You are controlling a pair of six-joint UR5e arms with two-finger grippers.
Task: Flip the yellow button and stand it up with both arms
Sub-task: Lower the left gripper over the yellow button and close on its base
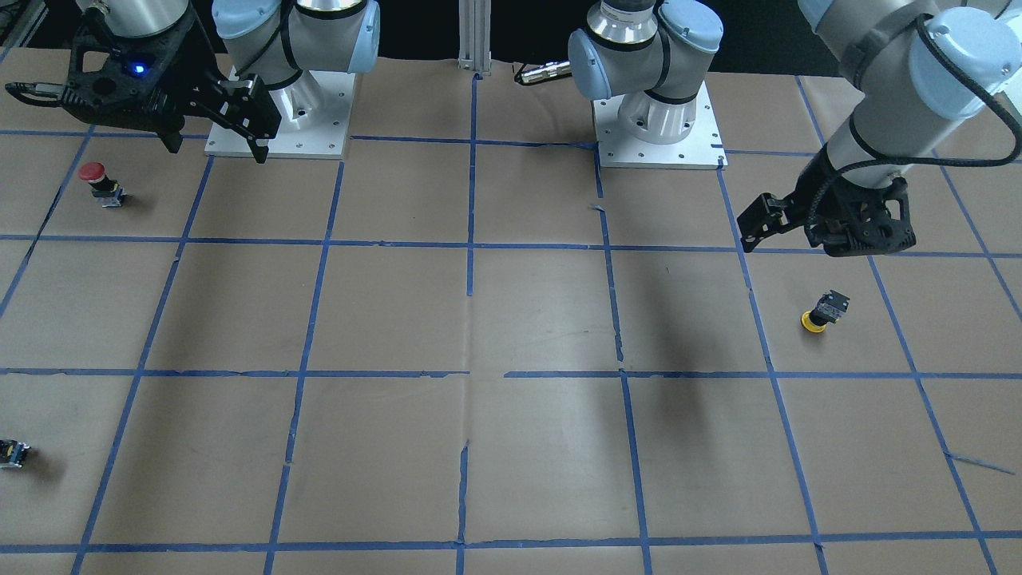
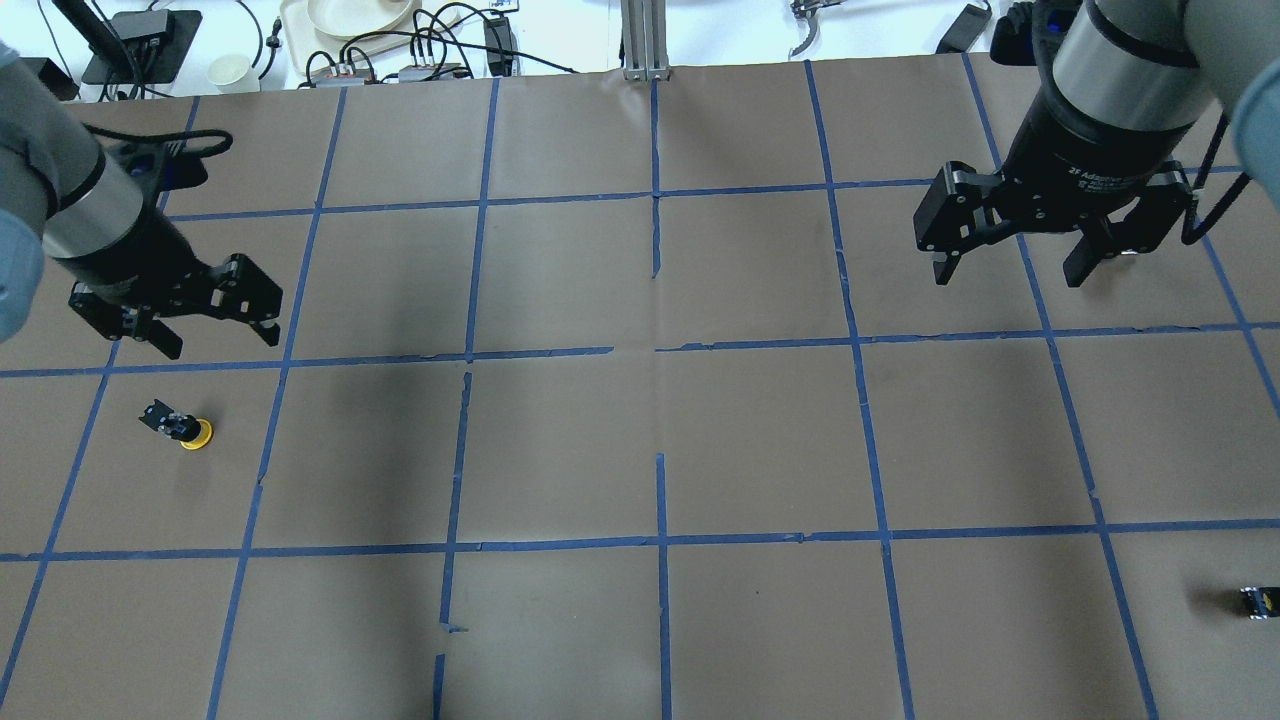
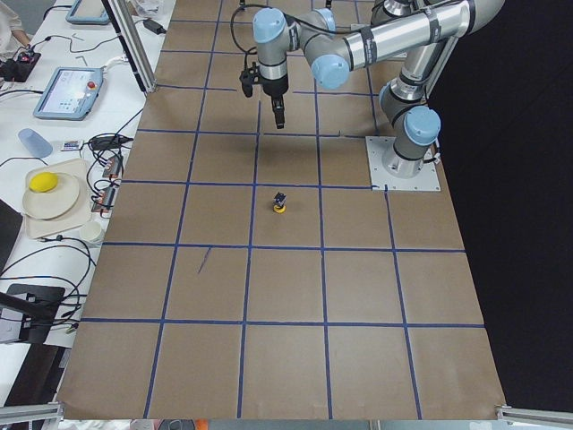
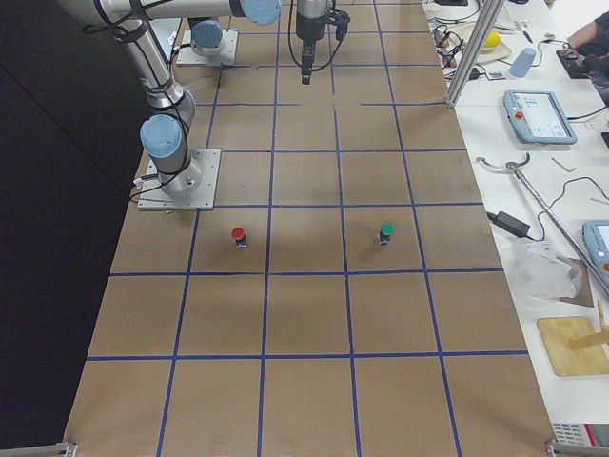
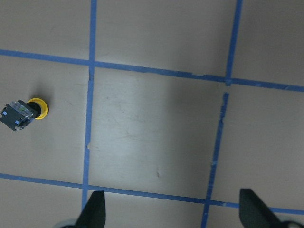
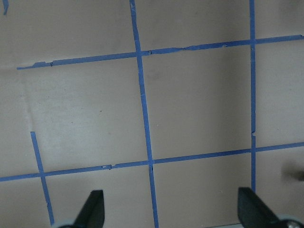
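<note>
- The small yellow-capped, black-based push-button (image 2: 180,427) is tipped on its side on the brown-papered counter (image 2: 760,440), at 6 o'clock of the left tool (image 2: 220,340).
- The left tool and the right tool (image 2: 1010,275) are both spread apart, empty.
- The push-button is judged light and rigid; its blocky base is best gripped.

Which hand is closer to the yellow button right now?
Left. The left hand hovers just beyond the yellow button, above it and not touching; the right hand hangs far off on the opposite side.

- Even, fairly bright overhead light; soft broad shadows on the table (image 1: 543,319)
- Left wrist view soft: pale sheen mid-frame, the yellow button (image 5: 26,111) slightly blurred
</note>
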